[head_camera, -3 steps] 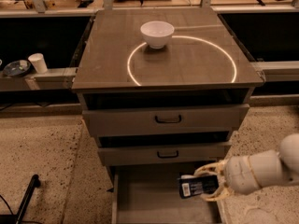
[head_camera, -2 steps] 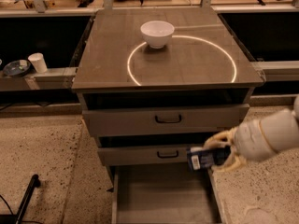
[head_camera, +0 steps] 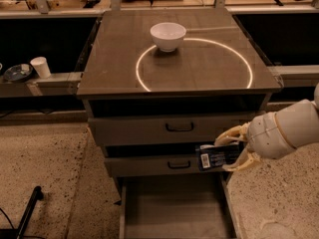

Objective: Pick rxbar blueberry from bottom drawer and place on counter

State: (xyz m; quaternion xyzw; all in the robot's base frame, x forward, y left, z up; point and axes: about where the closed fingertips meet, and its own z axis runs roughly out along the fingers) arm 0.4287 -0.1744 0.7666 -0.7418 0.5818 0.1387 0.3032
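Claw (head_camera: 229,153) clamps rxbar blueberry (head_camera: 216,157) between its fingers, above the open bottom drawer (head_camera: 174,210).

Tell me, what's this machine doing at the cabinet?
The robot's gripper is shut on the rxbar blueberry, holding it in the air in front of the middle drawer, above the open bottom drawer. The bar is not yet on the counter, where a white bowl sits on the light ring.
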